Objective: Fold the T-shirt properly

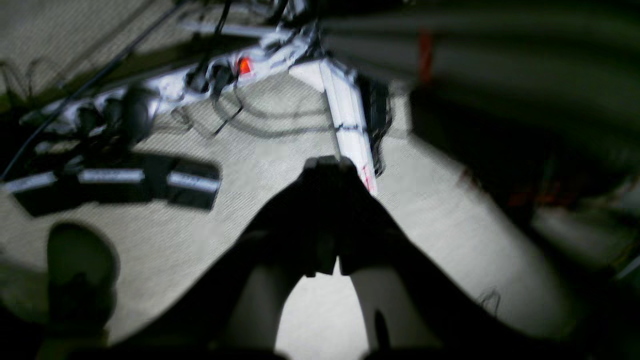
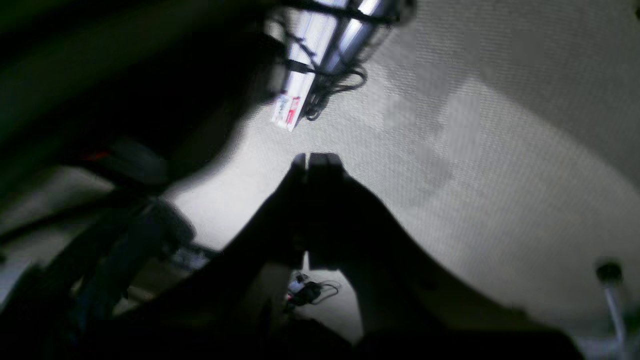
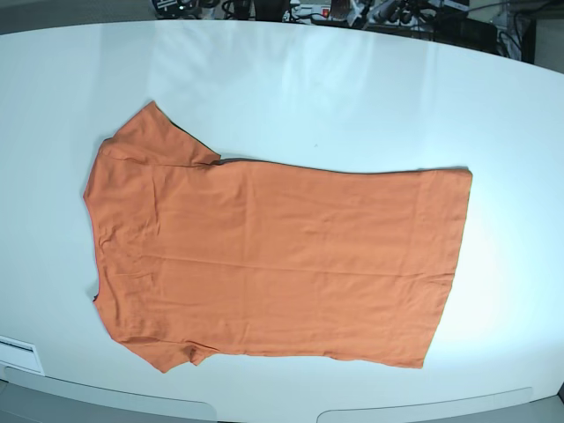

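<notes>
In the left wrist view the left gripper [image 1: 327, 167] hangs closed and empty over carpet, the right gripper [image 2: 317, 160] likewise in its view, while the base view shows the plain orange thin-fabric T-shirt [image 3: 273, 256] spread flat mid-frame on the white table [image 3: 308, 79], probably light and limp, best pinched at hem corners or shoulders.

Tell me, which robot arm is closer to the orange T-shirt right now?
Cannot tell. The T-shirt lies flat on the table; neither arm shows there. The left tool and right tool both face carpet, no shirt in sight.
</notes>
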